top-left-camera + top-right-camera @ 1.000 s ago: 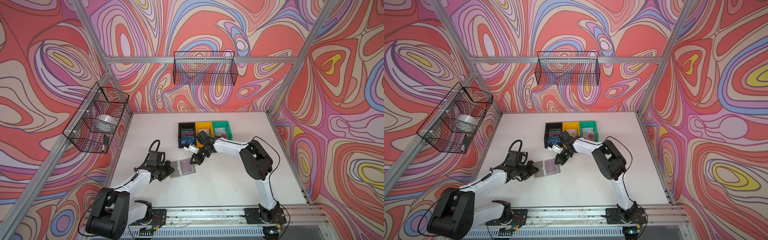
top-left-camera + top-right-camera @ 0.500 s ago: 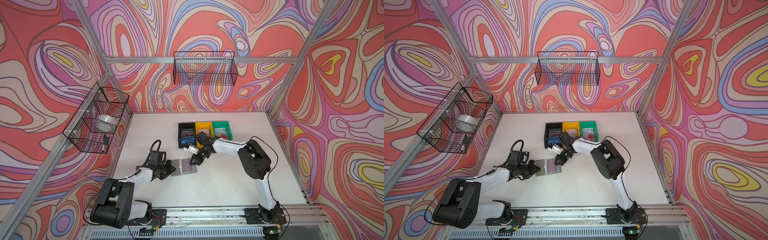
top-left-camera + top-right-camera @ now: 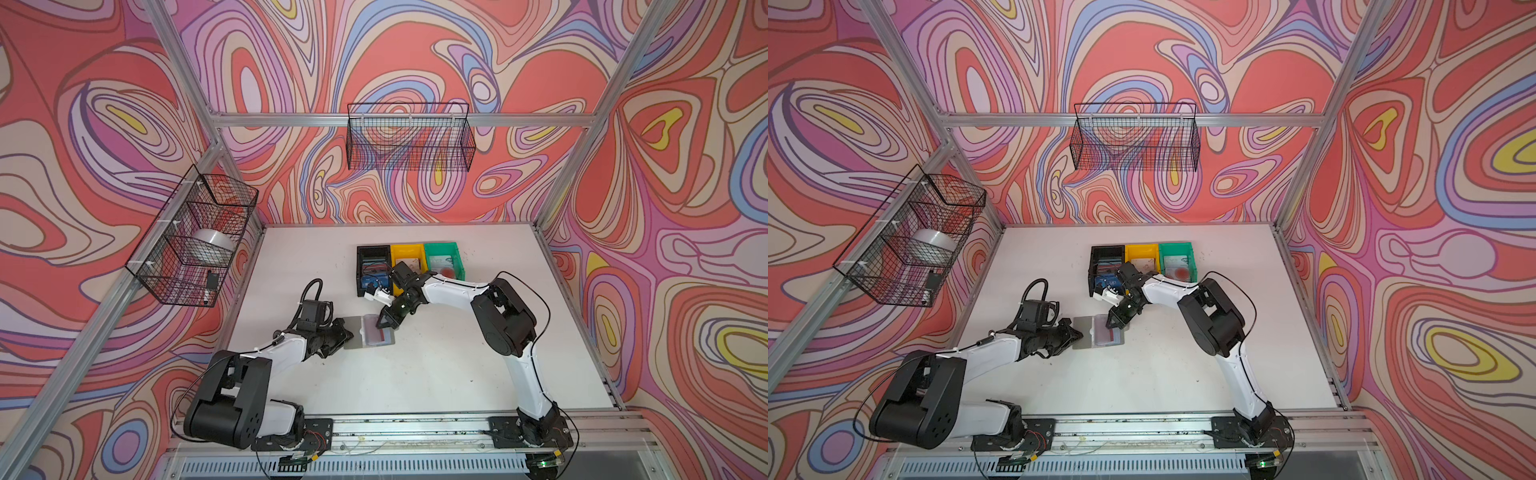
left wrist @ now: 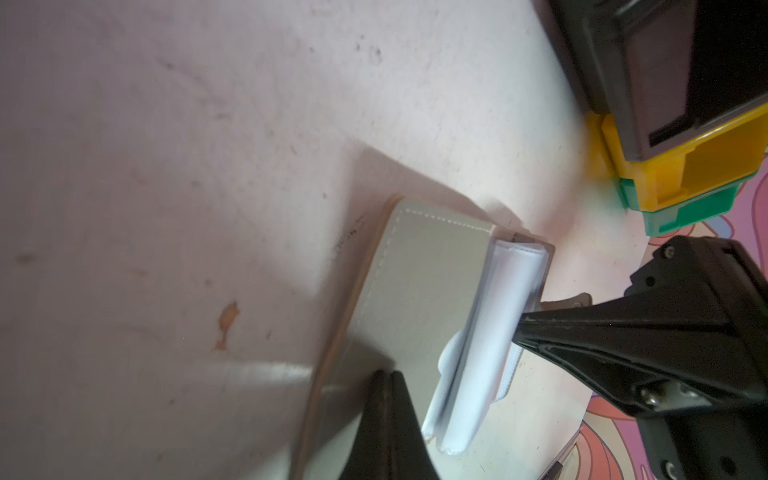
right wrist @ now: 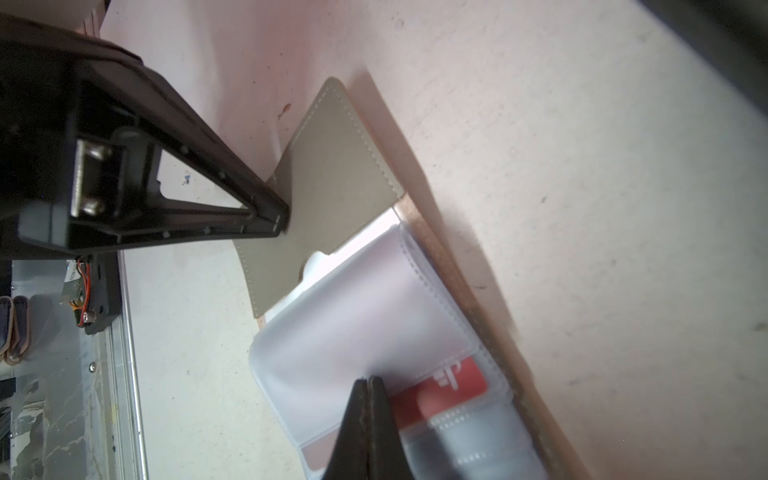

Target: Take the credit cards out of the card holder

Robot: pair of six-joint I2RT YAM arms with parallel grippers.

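Near the middle of the bench (image 3: 436, 374), a little toward its left edge, the card holder (image 3: 368, 332) lies opened out flat. Its grey flap (image 5: 332, 166) is on the side of the left arm and its translucent sleeves (image 5: 353, 311) are on the side of the right arm.

The left gripper (image 3: 347, 334) reaches in low from the left edge. Its fingers (image 4: 386, 415) are pressed together, and their tip rests on the grey flap, as the right wrist view shows.

The right gripper (image 3: 380, 326) comes down from the far side. Its fingers (image 5: 368, 415) are also pressed together into one thin wedge. Their tip touches the top sleeve just at the edge of the red card (image 5: 449, 386), which sits partly inside that sleeve with one end showing bare. Whether the tip actually nips the card or only bears on it cannot be told.

Toward the far edge of the bench, a black bin (image 3: 372, 249), a yellow bin (image 3: 407, 249) and a green bin (image 3: 442, 247) stand touching in a row, well apart from the card holder. A blue card (image 3: 368, 281) lies in the black bin. A pale card with a round red blob (image 3: 446, 269) lies in the green one.
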